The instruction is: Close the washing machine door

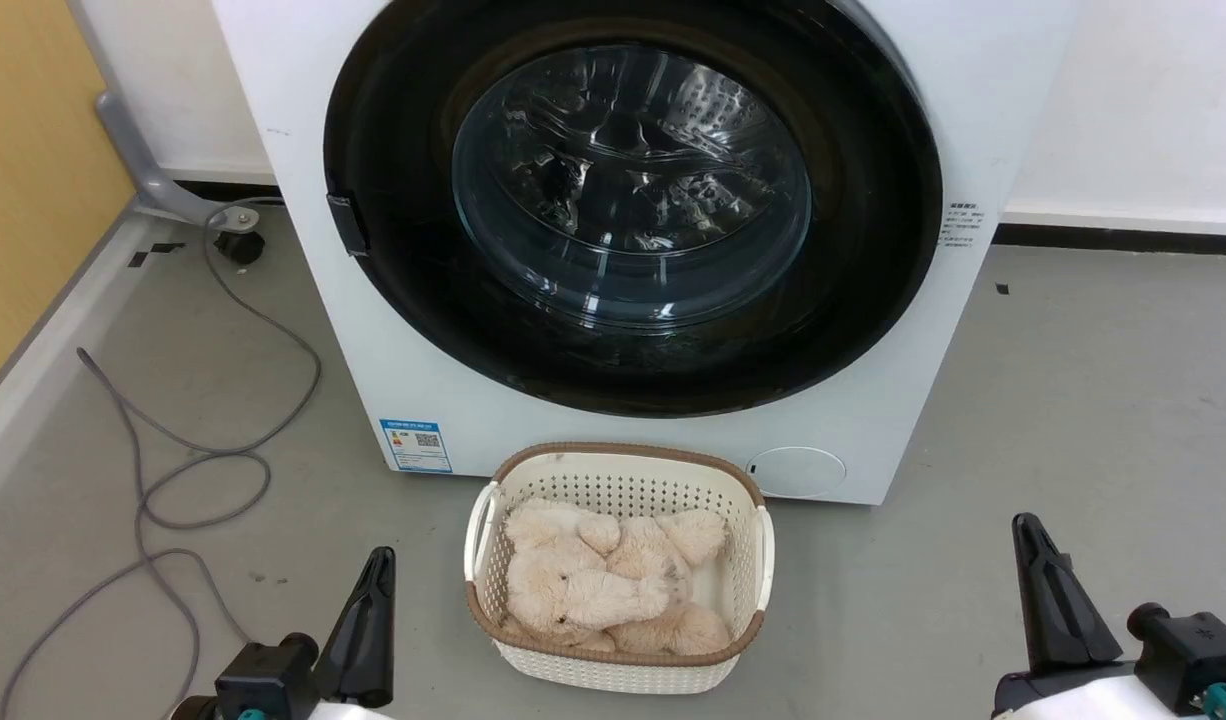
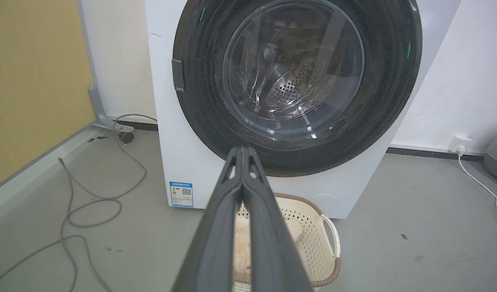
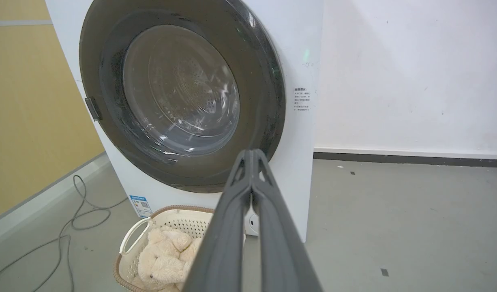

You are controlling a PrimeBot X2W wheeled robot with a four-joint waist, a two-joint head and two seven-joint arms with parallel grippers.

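Nothing really legible here tbh. The washing machine has a blue sticker at the lower left of its front with a QR code, but the print's way too tiny. A small block of dark print sits at the front's upper right, unreadable too.

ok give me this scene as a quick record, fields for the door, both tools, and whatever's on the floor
washing machine door: looks shut, flat against the front of the washing machine
left tool: shut, empty, low at the left, clear of the door
right tool: shut, empty, low at the right, clear of the door
basket: on the floor before the machine, holding plush toys
cable: loose grey loops on the floor, left of the machine
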